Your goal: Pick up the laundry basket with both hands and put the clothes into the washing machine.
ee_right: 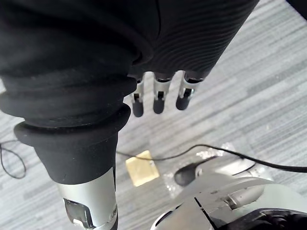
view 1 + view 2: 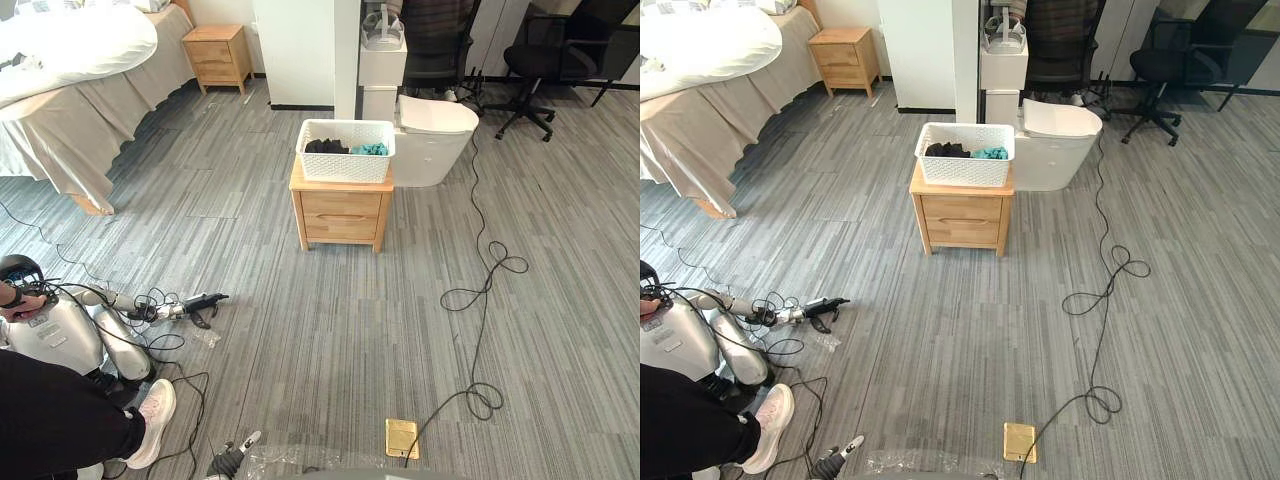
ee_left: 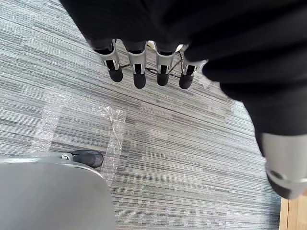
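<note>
Left hand (image 3: 139, 67): hangs over the grey carpet; fingers straight in a row, slightly apart, thumb off to one side; holds nothing.
Right hand (image 1: 159, 98): hangs over the carpet; fingers straight and side by side; empty.
Plastic sheet (image 3: 115, 124): clear, lying flat on the carpet below the left hand.
Floor plate (image 2: 402, 438): brass, square, set in the carpet.
Person: black clothing, pale pink shoe (image 2: 152, 420), low at the left.
Second robot (image 2: 55, 335): silver-grey, down on the floor beside the person, one arm stretched across the carpet.
Nightstand (image 2: 341, 215): light wood, two drawers, mid-floor.
Laundry basket (image 2: 345, 165): white, perforated, standing on the nightstand, well apart from both hands.
Clothes (image 2: 326, 146): black and teal pieces inside the basket.
White appliance (image 2: 432, 140): rounded lid, just behind and to the right of the nightstand.
Bed (image 2: 70, 60): far left, white duvet.
Second nightstand (image 2: 218, 55): beside the bed.
Office chair (image 2: 545, 60): black, far right.
</note>
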